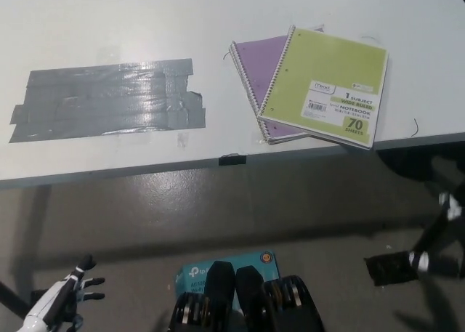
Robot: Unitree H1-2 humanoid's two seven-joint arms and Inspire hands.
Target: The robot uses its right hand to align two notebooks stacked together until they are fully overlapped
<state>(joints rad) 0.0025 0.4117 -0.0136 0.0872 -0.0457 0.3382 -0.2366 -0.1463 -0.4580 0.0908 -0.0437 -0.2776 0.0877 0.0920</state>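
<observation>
1. Notebooks are found stacked near the right end of the table (218, 27), close to its near edge. The green notebook (327, 85) lies on top of the purple notebook (258, 63).

2. Misalignment is noted: the green cover is rotated and shifted right, so a strip of purple is exposed along the left side and at the near left corner. Full overlap is not yet achieved.

3. The right robot hand (447, 237) is seen below the table edge at the right, well apart from the notebooks. It is blurred and partly cut off; whether its fingers are apart or closed cannot be told. Nothing is seen to be held.

4. The left robot hand (62, 296) rests at the near left, fingers spread, holding nothing.

5. A patch of grey tape (109, 99) is stuck to the table at the left, well clear of the work.

6. Recommended method, as a judgement: the right robot hand should be raised over the table edge and laid flat on the green cover, which should be turned and slid left until the spiral bindings coincide. Light pressure is advised, so that the purple notebook is not dragged along.

7. Risk: the stack sits near the near edge and could be pushed off.
</observation>
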